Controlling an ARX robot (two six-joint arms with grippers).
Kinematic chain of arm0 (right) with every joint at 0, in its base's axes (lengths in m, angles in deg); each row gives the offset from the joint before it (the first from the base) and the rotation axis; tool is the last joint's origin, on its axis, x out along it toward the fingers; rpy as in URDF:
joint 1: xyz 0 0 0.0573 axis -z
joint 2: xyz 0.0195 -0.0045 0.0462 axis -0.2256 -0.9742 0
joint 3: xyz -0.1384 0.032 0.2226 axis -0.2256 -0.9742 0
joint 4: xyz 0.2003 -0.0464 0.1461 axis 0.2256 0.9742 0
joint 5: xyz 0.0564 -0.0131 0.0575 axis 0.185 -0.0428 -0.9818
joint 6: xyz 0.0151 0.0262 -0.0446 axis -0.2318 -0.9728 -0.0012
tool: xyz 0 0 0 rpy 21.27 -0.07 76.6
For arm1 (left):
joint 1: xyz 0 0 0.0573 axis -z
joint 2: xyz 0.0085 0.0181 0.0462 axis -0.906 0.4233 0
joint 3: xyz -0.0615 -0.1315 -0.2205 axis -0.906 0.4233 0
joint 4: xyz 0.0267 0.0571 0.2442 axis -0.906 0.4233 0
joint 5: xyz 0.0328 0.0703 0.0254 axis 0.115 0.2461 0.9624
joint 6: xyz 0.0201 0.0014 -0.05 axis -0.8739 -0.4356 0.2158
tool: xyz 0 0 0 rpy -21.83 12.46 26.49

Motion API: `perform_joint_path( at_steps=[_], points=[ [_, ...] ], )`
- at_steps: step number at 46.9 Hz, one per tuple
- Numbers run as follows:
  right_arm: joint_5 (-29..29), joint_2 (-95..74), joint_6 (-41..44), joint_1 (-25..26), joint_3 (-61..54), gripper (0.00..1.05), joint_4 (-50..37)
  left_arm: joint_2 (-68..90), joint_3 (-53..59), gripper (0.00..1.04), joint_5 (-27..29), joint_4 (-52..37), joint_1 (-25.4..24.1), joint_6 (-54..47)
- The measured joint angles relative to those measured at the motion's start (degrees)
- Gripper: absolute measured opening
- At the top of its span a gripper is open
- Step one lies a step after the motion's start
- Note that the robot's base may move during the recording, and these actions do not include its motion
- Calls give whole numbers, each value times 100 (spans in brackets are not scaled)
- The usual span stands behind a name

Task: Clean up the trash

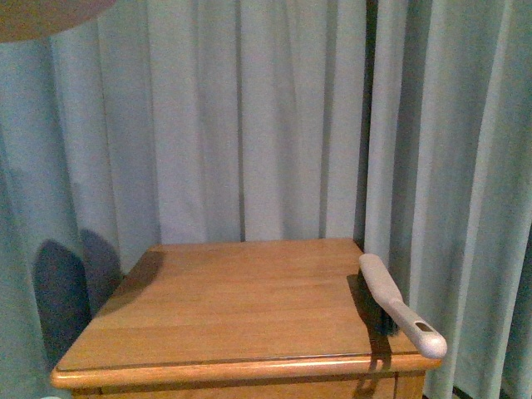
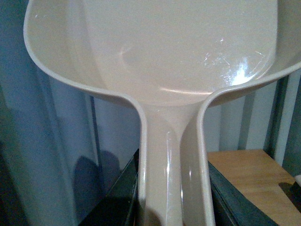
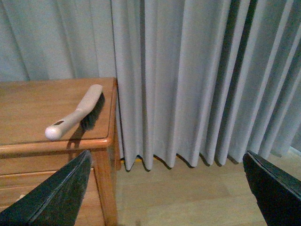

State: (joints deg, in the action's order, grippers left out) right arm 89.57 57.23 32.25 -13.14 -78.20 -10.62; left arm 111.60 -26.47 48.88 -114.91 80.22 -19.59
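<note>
Dustpan (image 2: 160, 56) in left hand (image 2: 174, 207) | brush (image 1: 401, 304) on table (image 1: 233, 307) | right hand (image 3: 167, 162) spread

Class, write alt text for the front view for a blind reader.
A pale hand brush lies along the right edge of a wooden table, its handle pointing to the front corner. Pale curtains hang behind; a beige dustpan corner shows top left.

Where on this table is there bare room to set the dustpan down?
Nearly the whole tabletop is bare, from its left edge and front lip back to the curtain. The only crowded strip is the right edge, where the brush lies with its handle overhanging the front corner. Set the dustpan left of it.
</note>
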Motion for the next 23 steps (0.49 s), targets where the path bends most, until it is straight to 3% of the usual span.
perform_joint_path(
  at_steps=[10,23],
  points=[
    [2,0,0,0,0,97,0,-1910,1187,27,-728,728,-603,-35],
    [2,0,0,2,0,97,0,-3488,1751,27,-1438,1790,-1432,269]
  ],
)
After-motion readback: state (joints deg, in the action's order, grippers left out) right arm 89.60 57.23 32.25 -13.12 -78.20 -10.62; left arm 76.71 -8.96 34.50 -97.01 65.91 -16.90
